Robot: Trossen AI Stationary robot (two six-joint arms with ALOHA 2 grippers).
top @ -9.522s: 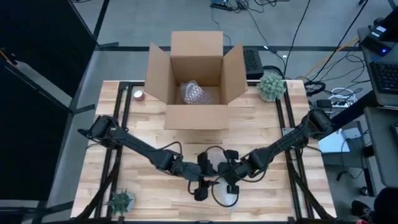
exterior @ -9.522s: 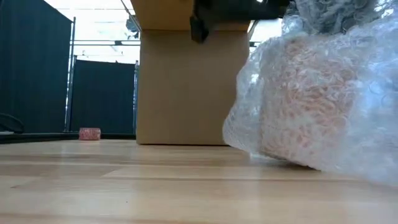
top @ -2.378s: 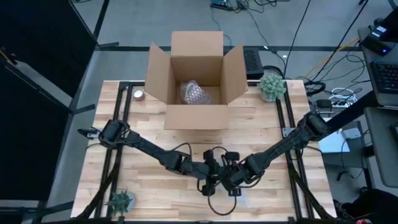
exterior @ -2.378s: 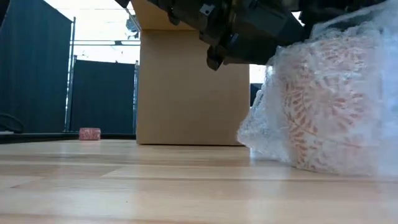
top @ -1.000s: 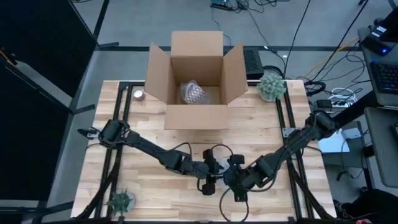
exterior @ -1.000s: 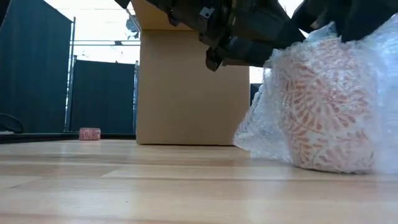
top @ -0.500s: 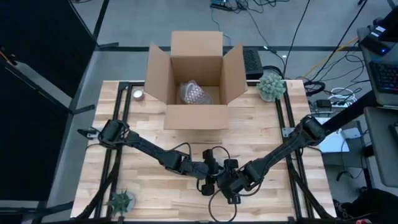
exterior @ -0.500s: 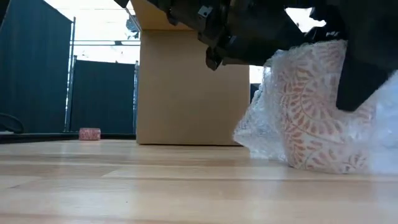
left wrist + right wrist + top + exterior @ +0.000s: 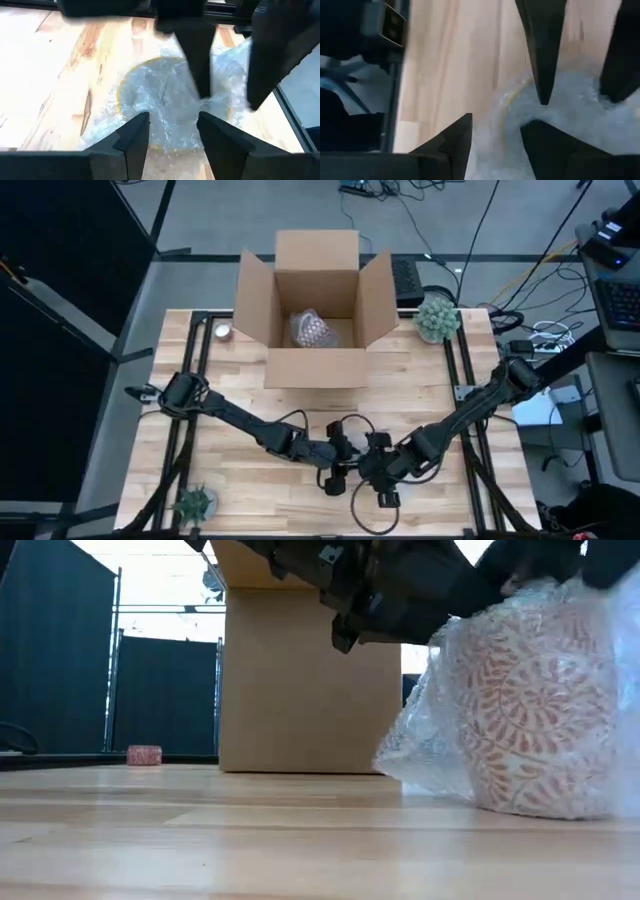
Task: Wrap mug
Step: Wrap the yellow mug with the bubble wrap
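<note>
The mug (image 9: 530, 710), white with a red leaf pattern, stands upright on the table near the front edge, loosely covered in clear bubble wrap (image 9: 420, 750). From above its yellowish rim (image 9: 125, 80) shows through the wrap. My left gripper (image 9: 338, 477) is open and points down over the mug's left side. My right gripper (image 9: 385, 495) is open and comes at the mug's top from the right. Both sets of fingers meet over the mug's mouth. My left gripper points down from above; both fingertips are over the wrapped mug's mouth, inside the rim. Nothing is pinched between them. My right gripper has one fingertip (image 9: 202, 92) down on the wrap over the mug's mouth (image 9: 170, 100), slanting in from the right. Its other finger (image 9: 272, 55) stands outside the mug's wall. The mug stays upright on the table.
An open cardboard box (image 9: 315, 290) stands at the far middle with a bubble-wrapped item (image 9: 312, 330) inside. A tape roll (image 9: 222, 332) lies left of it, a plant (image 9: 436, 317) to its right, and a small plant (image 9: 195, 502) at the near left corner.
My right gripper dipped down in front of the mug's near side, toward the table's left, and has come back up and right to the top of the wrap. The wrap now lies over the mug's near side. The mug stayed upright in place.
</note>
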